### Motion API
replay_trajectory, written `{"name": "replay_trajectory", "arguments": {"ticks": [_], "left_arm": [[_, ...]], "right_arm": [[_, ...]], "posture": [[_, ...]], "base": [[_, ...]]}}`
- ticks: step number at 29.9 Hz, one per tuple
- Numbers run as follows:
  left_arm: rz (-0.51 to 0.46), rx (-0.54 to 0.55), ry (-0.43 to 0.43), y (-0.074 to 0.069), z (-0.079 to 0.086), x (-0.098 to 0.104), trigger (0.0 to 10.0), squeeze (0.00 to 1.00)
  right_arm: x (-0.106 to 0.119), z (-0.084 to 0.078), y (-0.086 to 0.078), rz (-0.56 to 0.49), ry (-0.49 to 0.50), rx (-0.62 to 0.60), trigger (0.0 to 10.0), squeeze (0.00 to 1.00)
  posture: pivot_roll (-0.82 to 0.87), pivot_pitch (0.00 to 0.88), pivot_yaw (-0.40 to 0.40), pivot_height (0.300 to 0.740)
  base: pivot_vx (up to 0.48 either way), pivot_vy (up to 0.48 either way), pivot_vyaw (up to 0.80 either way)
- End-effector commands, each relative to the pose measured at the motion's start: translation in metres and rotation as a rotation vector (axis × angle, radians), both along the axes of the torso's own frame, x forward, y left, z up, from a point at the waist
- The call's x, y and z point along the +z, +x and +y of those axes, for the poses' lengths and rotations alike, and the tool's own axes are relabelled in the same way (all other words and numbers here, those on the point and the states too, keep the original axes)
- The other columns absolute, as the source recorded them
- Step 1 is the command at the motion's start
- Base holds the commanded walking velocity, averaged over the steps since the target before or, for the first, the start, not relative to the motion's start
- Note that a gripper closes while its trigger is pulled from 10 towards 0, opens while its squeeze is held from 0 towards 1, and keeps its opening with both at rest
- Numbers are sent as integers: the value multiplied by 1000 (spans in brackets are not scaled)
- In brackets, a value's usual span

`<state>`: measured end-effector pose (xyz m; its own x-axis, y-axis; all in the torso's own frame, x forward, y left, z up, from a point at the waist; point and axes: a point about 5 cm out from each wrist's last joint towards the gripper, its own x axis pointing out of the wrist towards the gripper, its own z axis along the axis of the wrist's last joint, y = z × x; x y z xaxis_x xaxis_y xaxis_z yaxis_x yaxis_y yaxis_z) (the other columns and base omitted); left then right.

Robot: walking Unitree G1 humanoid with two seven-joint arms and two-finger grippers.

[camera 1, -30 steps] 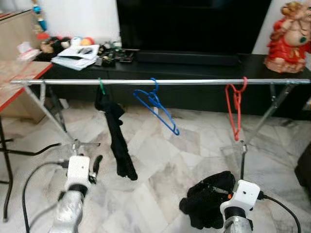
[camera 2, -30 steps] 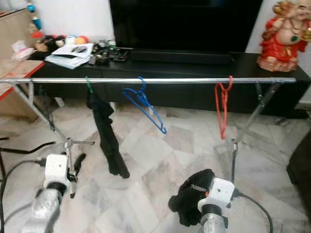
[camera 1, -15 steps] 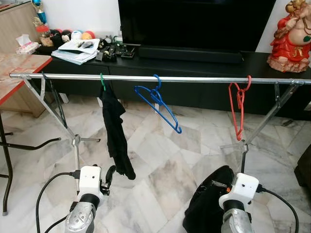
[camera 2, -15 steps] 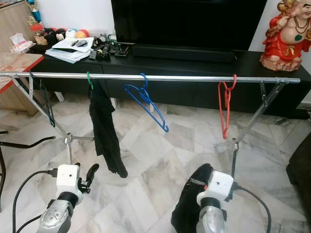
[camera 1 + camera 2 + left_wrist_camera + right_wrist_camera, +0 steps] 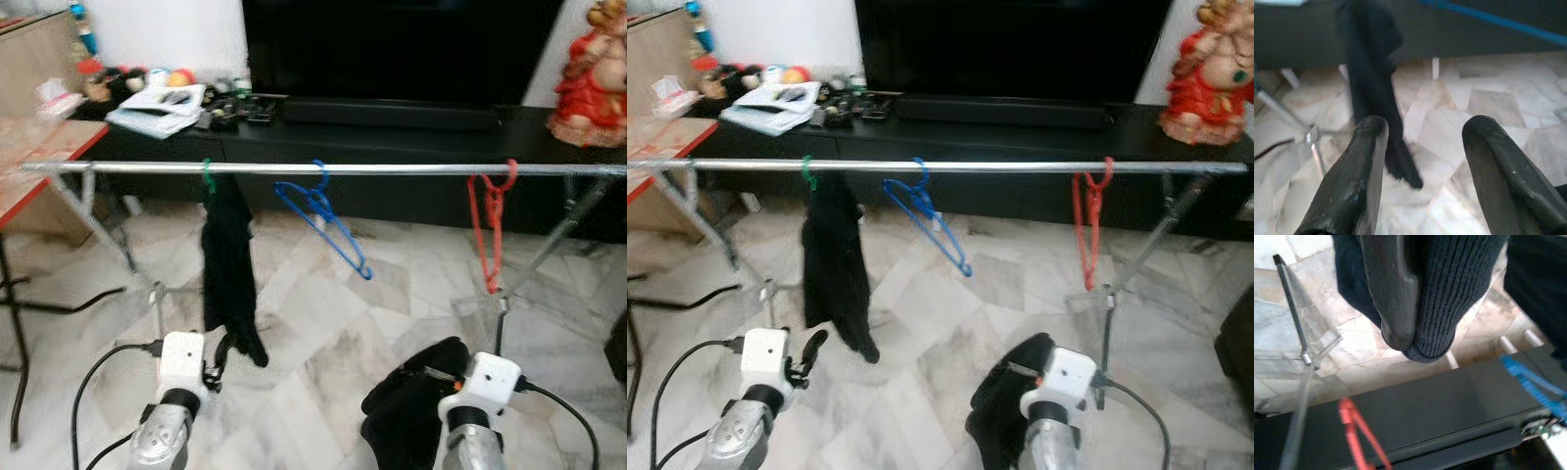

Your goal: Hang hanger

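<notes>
Moved since earlier: camera and both grippers. Right gripper (image 5: 1004,416) jaws clamped dark garment (image 5: 407,411) low; rail (image 5: 392,169) above, ahead; left gripper (image 5: 1422,171) jaws open, empty.

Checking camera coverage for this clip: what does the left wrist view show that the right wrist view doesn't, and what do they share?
Left wrist view alone: the open left claw over the marble floor, aimed at the black garment that hangs from the rail, with a leg of the rack beside it.

Right wrist view alone: the right claw shut on a black knitted cloth, the red hanger and the black TV cabinet.

Both share the blue hanger and the pale floor tiles.
</notes>
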<state>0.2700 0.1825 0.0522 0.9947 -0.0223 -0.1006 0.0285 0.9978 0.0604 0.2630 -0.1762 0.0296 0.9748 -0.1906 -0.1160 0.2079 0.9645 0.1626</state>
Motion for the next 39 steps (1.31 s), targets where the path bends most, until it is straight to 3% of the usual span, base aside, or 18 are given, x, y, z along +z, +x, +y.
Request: {"name": "replay_trajectory", "arguments": {"ticks": [1, 10, 39], "left_arm": [[3, -12, -4, 0, -3, 1, 10000, 0], [-6, -8, -5, 3, -3, 5, 10000, 0], [-7, 9, -29, 6, -9, 8, 10000, 0]], "right_arm": [[7, -4, 3, -28, -15, -10, 10000, 0], [8, -3, 4, -23, -17, -2, 10000, 0], [8, 3, 6, -7, -46, 66, 10000, 0]], "posture": [[-110, 20, 61, 740], [-102, 35, 57, 740], [-101, 68, 31, 740]], "base": [[300, 0, 0], [302, 0, -622], [300, 0, 0]]}}
